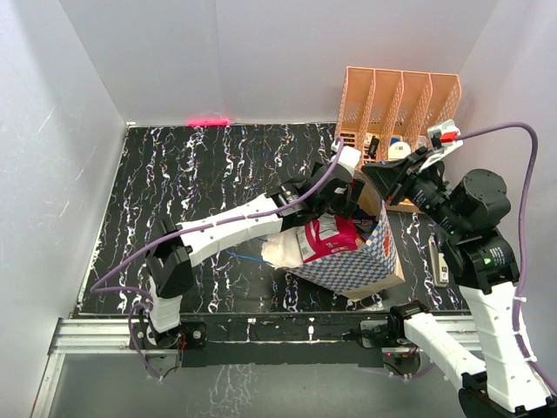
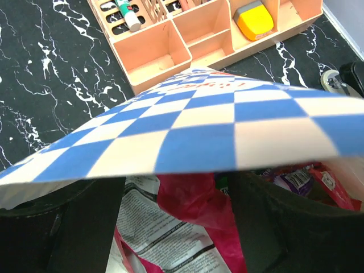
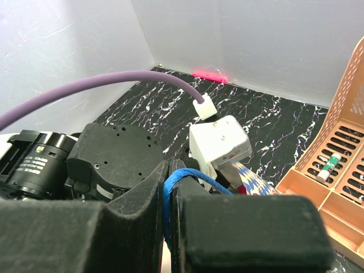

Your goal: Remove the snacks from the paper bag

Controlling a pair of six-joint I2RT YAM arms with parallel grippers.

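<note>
The blue-and-white checkered paper bag (image 1: 361, 261) lies tilted at the table's front middle, its mouth facing left. A magenta-and-silver snack packet (image 1: 326, 237) shows in that mouth. My left gripper (image 1: 338, 207) reaches in from above. In the left wrist view the bag's checkered flap (image 2: 216, 131) crosses the frame. Under it my left gripper (image 2: 177, 190) stands open, with the magenta-and-silver packet (image 2: 170, 227) between its black fingers (image 2: 57, 227). A purple packet (image 2: 297, 179) peeks out to the right. My right gripper (image 3: 172, 190) is shut on the bag's blue cord handle (image 3: 169, 199) and holds it up (image 1: 389, 178).
The peach-orange slotted organizer (image 1: 396, 104) stands just behind the bag, with a yellow item (image 2: 254, 20) and a marker (image 2: 126, 14) in its compartments. A grey tool (image 1: 438, 257) lies right of the bag. The bag's other blue cord (image 1: 251, 258) trails left on the black marbled table.
</note>
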